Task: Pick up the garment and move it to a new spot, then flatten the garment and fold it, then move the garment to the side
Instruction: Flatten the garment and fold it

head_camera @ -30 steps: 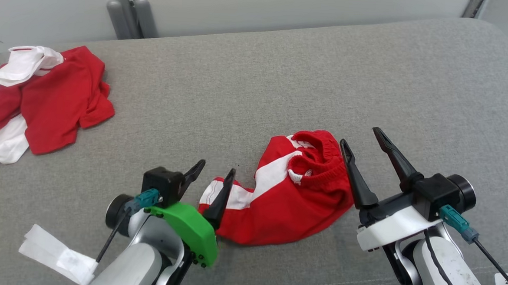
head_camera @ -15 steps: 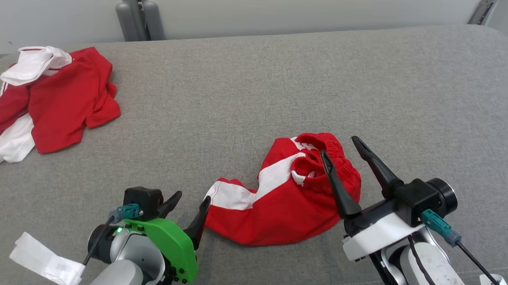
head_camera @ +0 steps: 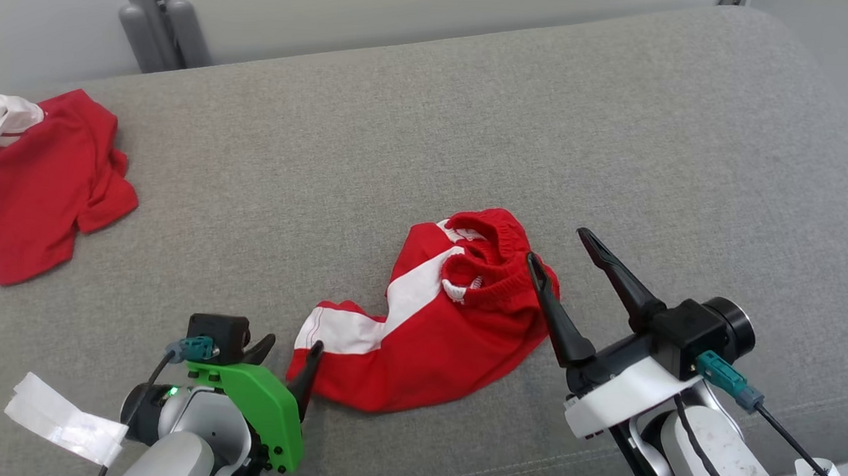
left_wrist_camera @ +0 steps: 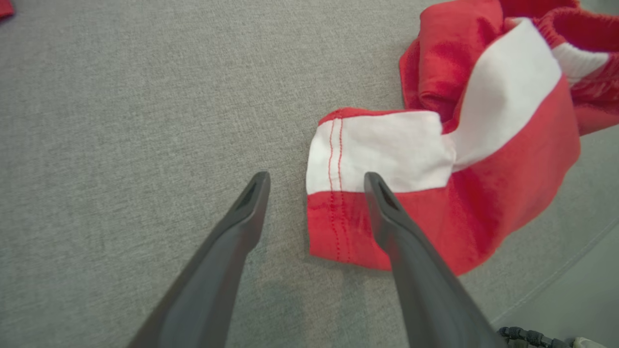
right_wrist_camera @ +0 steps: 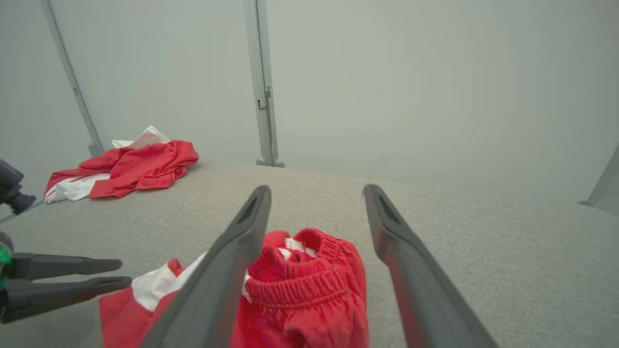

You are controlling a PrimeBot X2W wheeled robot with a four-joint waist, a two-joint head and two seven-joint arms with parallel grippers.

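The garment (head_camera: 448, 333) is a pair of red shorts with a white side stripe, lying crumpled on the grey cushion (head_camera: 546, 128). My left gripper (head_camera: 293, 343) is open at the shorts' leg hem. In the left wrist view the garment (left_wrist_camera: 435, 159) lies to the right, and the left gripper (left_wrist_camera: 316, 175) straddles the hem's edge with one finger over the cloth. My right gripper (head_camera: 557, 245) is open just right of the elastic waistband, above the cloth. The right wrist view shows the right gripper (right_wrist_camera: 316, 188) above the garment (right_wrist_camera: 300, 285), with the left gripper (right_wrist_camera: 125, 272) at its left.
A pile of other red and white clothes (head_camera: 35, 181) lies at the cushion's far left, also the pile (right_wrist_camera: 130, 169) in the right wrist view. A grey metal post (head_camera: 156, 21) stands behind the cushion against a pale wall. A white tag (head_camera: 59, 418) hangs from my left arm.
The head camera has shifted, sliding the scene left. My left gripper has drawn back to the hem's edge. My right gripper has drawn back a little. Both stay open.
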